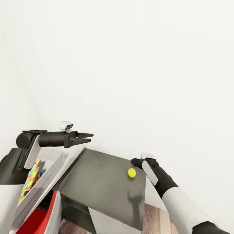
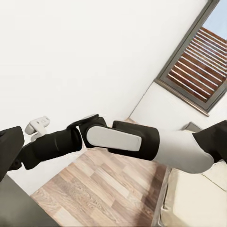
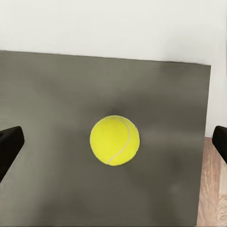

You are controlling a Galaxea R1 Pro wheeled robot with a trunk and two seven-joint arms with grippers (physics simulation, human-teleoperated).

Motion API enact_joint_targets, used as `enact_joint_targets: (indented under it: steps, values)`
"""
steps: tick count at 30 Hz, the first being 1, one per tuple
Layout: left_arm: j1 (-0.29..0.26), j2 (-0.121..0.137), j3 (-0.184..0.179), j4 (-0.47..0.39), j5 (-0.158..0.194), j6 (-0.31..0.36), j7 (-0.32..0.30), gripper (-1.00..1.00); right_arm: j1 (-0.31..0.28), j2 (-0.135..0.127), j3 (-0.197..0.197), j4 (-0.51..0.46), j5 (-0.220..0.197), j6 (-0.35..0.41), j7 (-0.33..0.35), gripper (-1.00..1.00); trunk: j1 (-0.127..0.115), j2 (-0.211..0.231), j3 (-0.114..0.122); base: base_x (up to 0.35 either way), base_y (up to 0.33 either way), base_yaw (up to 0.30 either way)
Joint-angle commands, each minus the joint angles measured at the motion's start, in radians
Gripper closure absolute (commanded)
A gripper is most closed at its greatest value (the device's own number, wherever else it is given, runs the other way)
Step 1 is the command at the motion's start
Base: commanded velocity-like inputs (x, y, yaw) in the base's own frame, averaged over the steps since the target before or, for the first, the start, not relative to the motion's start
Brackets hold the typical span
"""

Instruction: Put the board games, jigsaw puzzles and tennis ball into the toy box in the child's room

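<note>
The right end effector (image 3: 113, 144) hangs spread wide and empty over the tennis ball (image 1: 131, 172), which rests alone on the dark counter (image 1: 97, 182) near its outer edge — a glancing finger could roll it off. Beyond, the left end effector (image 1: 85, 137), also spread wide, holds nothing beside the toy box (image 1: 48, 175).

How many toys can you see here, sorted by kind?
Tennis ball: 1
Jigsaw puzzle, standing in the toy box: 1
Total: 2 toys in plain sight
</note>
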Motion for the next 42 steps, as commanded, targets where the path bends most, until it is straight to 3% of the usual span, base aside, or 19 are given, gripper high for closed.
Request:
enact_joint_targets:
  steps: [1,10,25,33,42]
  values:
    - [-0.001,0.001,-0.001,0.000,0.004,0.010,-0.001,-1.00,-0.010,0.000,0.003,0.000,-0.011,0.003,-0.010,-1.00,0.001,-0.002,-0.004,0.000,0.000,0.000]
    - [-0.001,0.002,0.004,0.000,0.003,0.010,-0.001,-1.00,-0.107,0.003,0.004,0.008,-0.014,0.022,-0.011,-1.00,0.001,-0.002,-0.018,0.000,0.000,0.000]
    - [-0.001,0.002,0.004,0.000,0.004,0.010,-0.001,-1.00,-0.122,0.011,0.007,0.081,-0.009,0.014,-0.011,-1.00,0.001,-0.002,-0.042,0.000,0.011,0.000]
    - [-0.001,0.002,0.005,0.000,0.004,0.010,-0.002,-1.00,-0.122,0.014,0.094,0.085,-0.009,0.008,-0.012,-1.00,0.001,-0.002,-0.055,0.000,0.016,0.000]
    - [-0.001,0.003,0.006,0.000,0.004,0.010,-0.002,-1.00,-0.122,0.020,0.113,0.087,-0.010,0.008,-0.012,-1.00,0.001,-0.002,-0.070,0.000,0.001,0.000]
